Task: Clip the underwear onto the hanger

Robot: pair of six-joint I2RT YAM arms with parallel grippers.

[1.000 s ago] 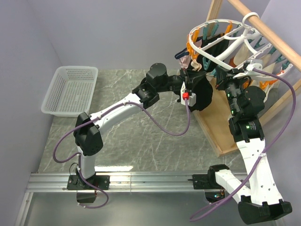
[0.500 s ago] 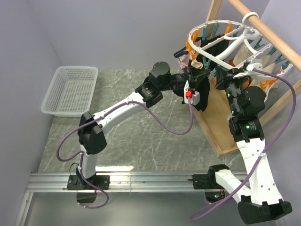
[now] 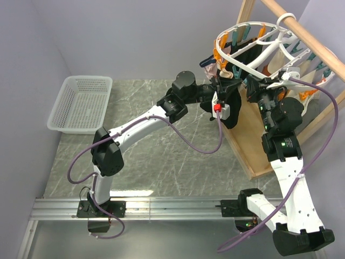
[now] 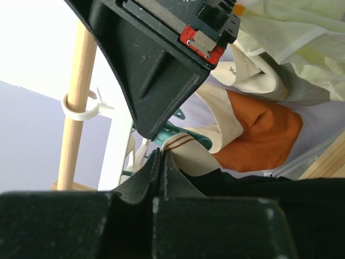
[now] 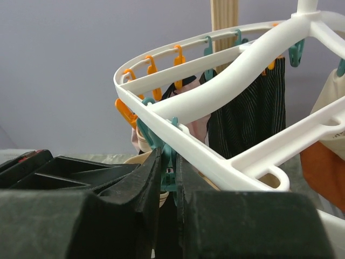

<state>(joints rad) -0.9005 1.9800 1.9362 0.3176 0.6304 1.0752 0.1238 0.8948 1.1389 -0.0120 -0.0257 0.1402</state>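
Overhead, the left gripper lifts the underwear just beneath the hanger. The wrist views reveal the jaws: left pinched tight on the black fabric, right gripper squeezed narrowly around a teal clip.

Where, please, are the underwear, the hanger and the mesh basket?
underwear (image 3: 233,114): top external view, hanging black fabric.
hanger (image 5: 242,60): right wrist view, white spoke.
mesh basket (image 3: 81,105): top external view, bare floor.

Overhead, plus wrist close-ups at hanger

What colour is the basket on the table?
The basket is white, clearest in the top external view.
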